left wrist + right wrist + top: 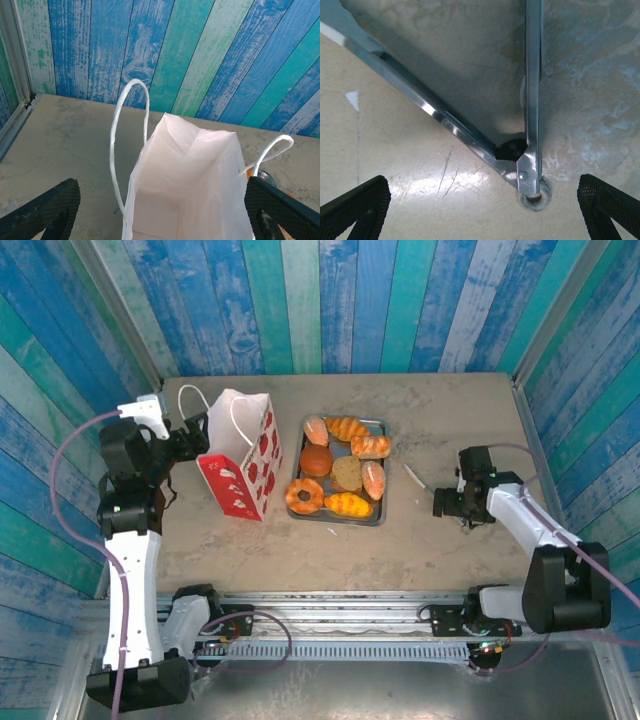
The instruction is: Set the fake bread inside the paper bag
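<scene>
The fake bread, several golden-brown pastries, lies on a grey tray at the table's middle. Left of the tray the paper bag stands upright, white with red print. My left gripper hovers at the bag's left side. In the left wrist view the bag gapes with a bare white inside, and the left gripper is open, its fingertips wide to either side of the bag's mouth. My right gripper is open and low over metal tongs, with nothing held in the gripper.
The tongs lie flat on the table right of the tray. Blue and green plank walls close in the back and both sides. The bag's white cord handles stand up above its rim.
</scene>
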